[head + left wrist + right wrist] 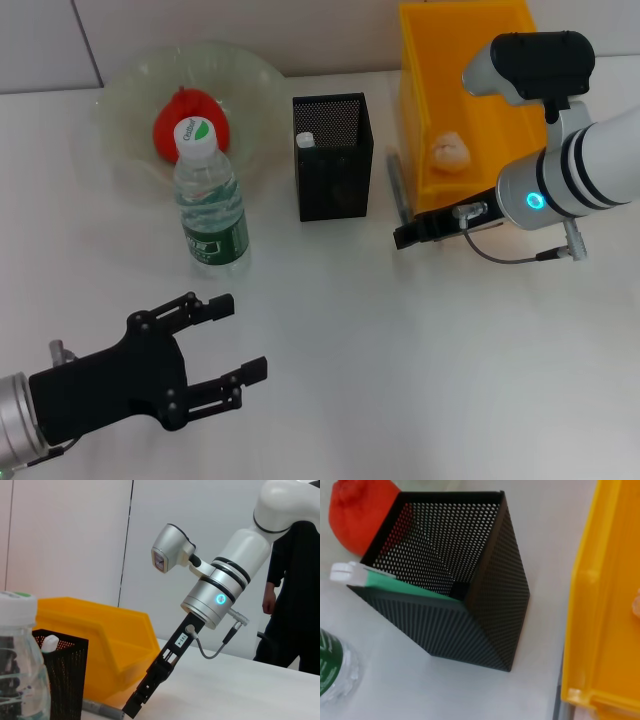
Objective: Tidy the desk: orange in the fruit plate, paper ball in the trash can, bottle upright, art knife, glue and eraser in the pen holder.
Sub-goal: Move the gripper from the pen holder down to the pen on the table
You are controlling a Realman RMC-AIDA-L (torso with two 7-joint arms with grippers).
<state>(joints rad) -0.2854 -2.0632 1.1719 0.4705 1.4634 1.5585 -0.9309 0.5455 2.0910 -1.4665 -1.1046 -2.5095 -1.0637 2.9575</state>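
**Desk tidy: both hands free, art knife on the desk**

I read the white desk [400, 360] first. The yellow trash can [470, 90] sits just beyond my right hand [408, 238], with the paper ball [451, 151] lying inside it. The clear fruit plate [130, 90] is well beyond my left hand [245, 338], and the orange [165, 125] rests in it.

The bottle [211, 200] stands upright, cap on, between my left hand and the plate, in front of the orange.

The black mesh pen holder [333, 157] stands just to the left of my right hand. The glue [305, 141] leans inside it, white cap above the rim; the right wrist view shows its green body against the mesh wall. I cannot see the eraser.

My left hand hangs low over the near desk, fingers spread apart, nothing between them. My right hand points down at the desk beside the trash can; I cannot tell how its fingers stand.

The art knife [399, 190], a slim grey bar, lies on the desk along the trash can's wall, right at my right hand's tip.
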